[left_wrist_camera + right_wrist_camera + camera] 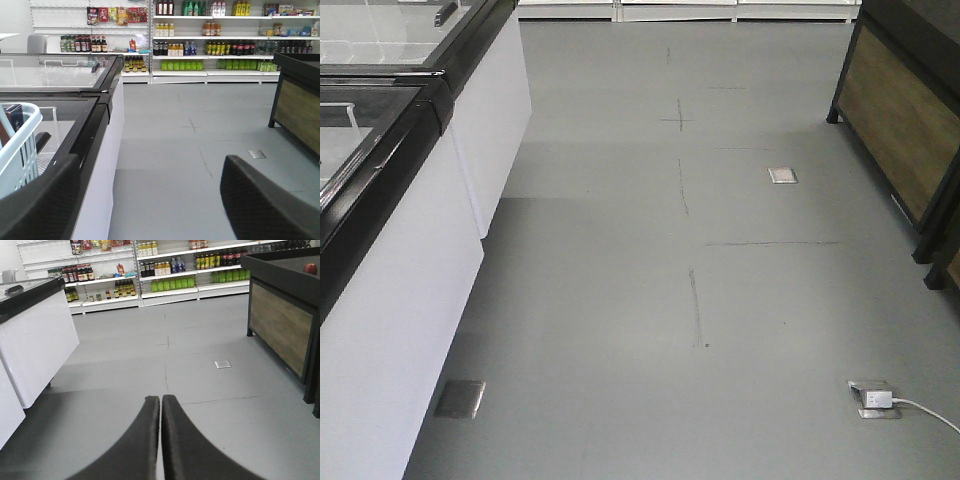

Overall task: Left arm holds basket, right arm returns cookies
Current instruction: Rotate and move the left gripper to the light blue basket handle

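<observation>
Shop aisle: grey floor (620, 300), white chest freezers (390, 330) w/ black-framed glass lids down one side, drink shelves (210, 50) at the far end, a dark wood-panelled stand (280, 325) opposite. No tabletop in view.

Step in hand, as I judge it: getting hold of the basket, since nothing's grasped yet. The left fingers (45, 200) are spread wide w/ only floor and freezer front between them. The basket (20, 145), light blue and slotted, sits just outside the finger nearer the freezers, at the frame edge by the glass lid. Can't tell what it rests on. A dark navy box (14, 116) pokes above its rim from inside. It's prob. the cookies, but the label's unreadable, so check before you commit.

To do it well, swing the left wrist toward the basket side until rim or handle sits between the fingers, not beside them, then close. Go slow, as the glass lid is near that finger. Once gripped, hold the basket level so the box stays upright for the right arm.

The right fingers (145, 440) are pressed together tip to tip w/ nothing in them. You'll need to part them before reaching in.

Pose: both wrists roughly level, pointing down the aisle at the shelves. The right one rides low, w/ floor ahead of its tips, a freezer well off on one side and the stand well off on the other. Front cam shows neither arm.
</observation>
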You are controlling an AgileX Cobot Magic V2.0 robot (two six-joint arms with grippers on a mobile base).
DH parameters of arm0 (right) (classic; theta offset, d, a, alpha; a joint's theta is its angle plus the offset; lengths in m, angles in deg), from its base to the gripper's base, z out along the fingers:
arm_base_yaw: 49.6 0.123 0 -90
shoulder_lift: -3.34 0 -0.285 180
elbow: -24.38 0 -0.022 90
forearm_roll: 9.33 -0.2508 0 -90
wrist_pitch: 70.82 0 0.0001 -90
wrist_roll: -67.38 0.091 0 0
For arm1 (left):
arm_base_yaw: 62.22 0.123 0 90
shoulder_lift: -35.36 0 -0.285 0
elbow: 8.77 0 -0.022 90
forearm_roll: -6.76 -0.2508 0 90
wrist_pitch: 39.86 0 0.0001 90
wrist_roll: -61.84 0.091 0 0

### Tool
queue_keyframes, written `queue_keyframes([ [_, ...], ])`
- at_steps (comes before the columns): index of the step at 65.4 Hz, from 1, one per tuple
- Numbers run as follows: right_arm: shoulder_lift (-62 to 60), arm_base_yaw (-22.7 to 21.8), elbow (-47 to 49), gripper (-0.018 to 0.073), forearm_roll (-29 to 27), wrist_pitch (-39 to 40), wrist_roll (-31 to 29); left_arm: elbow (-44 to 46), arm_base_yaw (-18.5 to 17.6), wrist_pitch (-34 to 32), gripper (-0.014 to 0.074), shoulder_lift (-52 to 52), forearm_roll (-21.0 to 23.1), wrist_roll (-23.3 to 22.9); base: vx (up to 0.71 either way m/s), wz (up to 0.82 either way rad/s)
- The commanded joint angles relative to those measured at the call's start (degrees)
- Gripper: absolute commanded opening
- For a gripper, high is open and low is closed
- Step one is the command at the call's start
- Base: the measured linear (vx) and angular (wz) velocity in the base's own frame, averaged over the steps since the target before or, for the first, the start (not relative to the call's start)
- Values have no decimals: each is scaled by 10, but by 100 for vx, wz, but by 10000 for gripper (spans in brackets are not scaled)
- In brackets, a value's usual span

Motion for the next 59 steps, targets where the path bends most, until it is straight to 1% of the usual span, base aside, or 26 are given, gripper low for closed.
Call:
queue_keyframes([
  [1,-7,-4,-1,-8,1,44,-7,20,0,-46,540,-7,11,-23,0,0],
  [6,-7,-4,-1,-8,1,44,-7,21,0,-57,545,-7,47,-87,0,0],
  [7,-7,-4,-1,-8,1,44,-7,21,0,-58,546,-7,54,-109,0,0],
  [10,-7,-4,-1,-8,1,44,-7,21,0,-63,548,-7,76,-154,0,0],
  [13,-7,-4,-1,-8,1,44,-7,20,0,-71,549,-7,90,-197,0,0],
  [14,-7,-4,-1,-8,1,44,-7,20,0,-76,549,-7,94,-217,0,0],
  [20,-7,-4,-1,-8,1,44,-7,20,0,-94,549,-7,111,-291,0,0],
  [22,-7,-4,-1,-8,1,44,-7,20,0,-100,549,-7,124,-323,0,0],
  [29,-7,-4,-1,-8,1,44,-7,20,0,-108,549,-7,189,-423,0,0],
  [30,-7,-4,-1,-8,1,44,-7,20,0,-108,548,-7,204,-441,0,0],
  [33,-7,-4,-1,-8,1,44,-7,20,0,-108,548,-7,229,-471,0,0],
  [37,-7,-4,-1,-8,1,44,-7,20,0,-109,548,-7,245,-488,0,0],
  [50,-7,-4,-1,-8,1,44,-7,20,0,-113,548,-7,244,-488,0,0],
  [59,-7,-4,-1,-8,1,44,-7,20,0,-130,548,-7,242,-485,0,0],
])
